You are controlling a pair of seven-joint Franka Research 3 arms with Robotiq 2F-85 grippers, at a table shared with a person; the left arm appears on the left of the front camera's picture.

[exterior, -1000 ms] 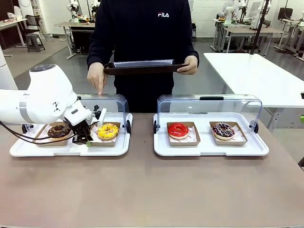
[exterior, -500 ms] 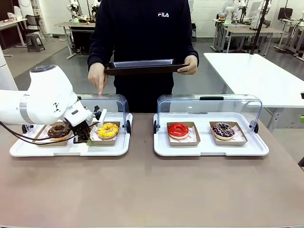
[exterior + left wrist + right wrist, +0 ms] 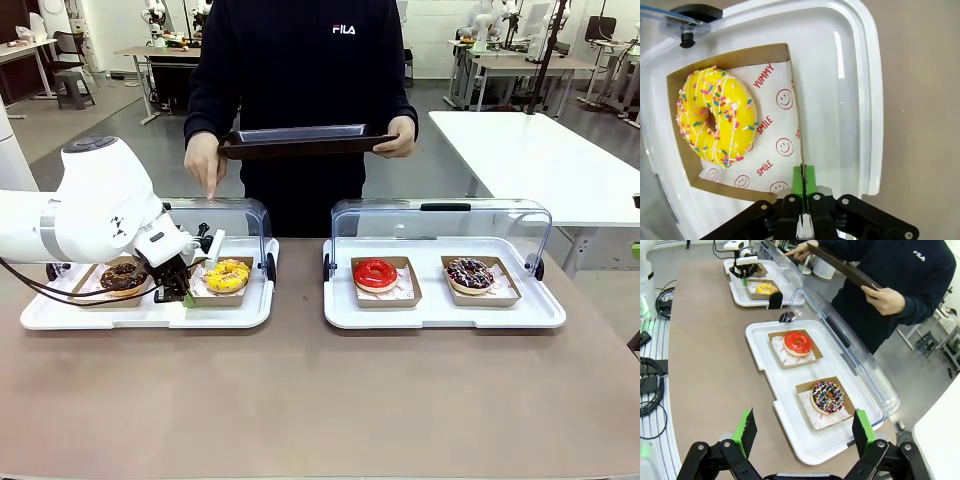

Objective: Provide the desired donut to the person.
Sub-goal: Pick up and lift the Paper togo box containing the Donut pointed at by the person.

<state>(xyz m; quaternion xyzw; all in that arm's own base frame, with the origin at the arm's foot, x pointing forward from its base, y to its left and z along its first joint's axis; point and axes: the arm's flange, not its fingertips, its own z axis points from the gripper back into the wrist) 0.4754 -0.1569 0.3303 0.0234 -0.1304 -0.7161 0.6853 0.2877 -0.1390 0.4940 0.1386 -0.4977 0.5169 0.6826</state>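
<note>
The yellow-iced ring donut (image 3: 715, 117), striped with white drizzle and dotted with coloured sprinkles, lay flat with its hole upward in a shallow brown cardboard tray (image 3: 730, 57) lined with smiley-printed paper. I judged the donut soft, light and sticky on top, easily marked by any squeeze, so the stiff card wall was the place to take hold, not the icing. That is where my left gripper (image 3: 803, 176) was: its green pads were pressed together on the thin upright wall near one corner, with the donut well clear of them. A ring has no long axis of its own, and the card tray looked nearly square. The wall I pinched ran straight away from my fingers, so I expected a thin card grip at one corner to let the far side sag if lifted fast. The card tray sat in a white plastic serving tray (image 3: 855, 75) under a raised clear domed lid (image 3: 240, 215), beside a chocolate donut (image 3: 123, 276). Across the brown table (image 3: 300, 400) the person (image 3: 300, 80) held a dark flat tray (image 3: 300, 142) in one hand, while the other hand (image 3: 205, 160) pointed down at that lid. My right gripper (image 3: 802, 432) hung with its jaws wide and empty off to the right of the second serving tray, where a red-glazed donut (image 3: 798, 343) and a sprinkled chocolate one lay.
</note>
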